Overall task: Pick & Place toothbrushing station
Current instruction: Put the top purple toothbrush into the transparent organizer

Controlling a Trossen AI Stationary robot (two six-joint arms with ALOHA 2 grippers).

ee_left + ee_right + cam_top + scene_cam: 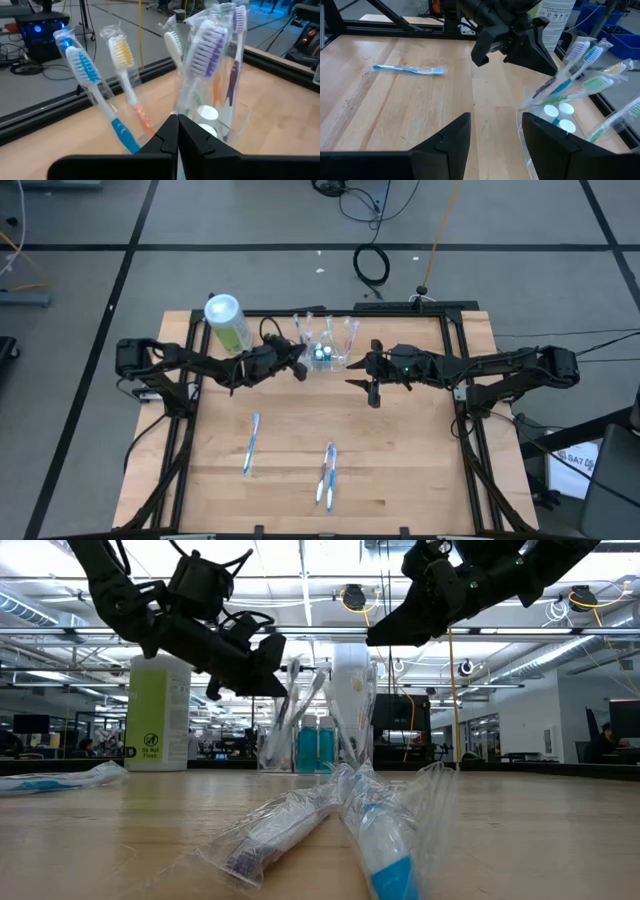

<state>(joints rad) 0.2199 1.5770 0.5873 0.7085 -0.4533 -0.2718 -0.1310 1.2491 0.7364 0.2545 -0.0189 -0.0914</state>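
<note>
Clear holder flanked by both grippers at the table's 12 o'clock.
The small transparent plastic toothbrushing station [326, 352], filled with wrapped toothbrushes, is flanked: left gripper [299, 364] at 9 o'clock, fingers pressed together, empty; right gripper [366, 374] at 3 o'clock, partly open, empty.

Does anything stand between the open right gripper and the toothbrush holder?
Nothing visible does. The right gripper hangs open just beside the clear holder, with bare table between them. The shut left gripper sits on the holder's opposite side.
</note>
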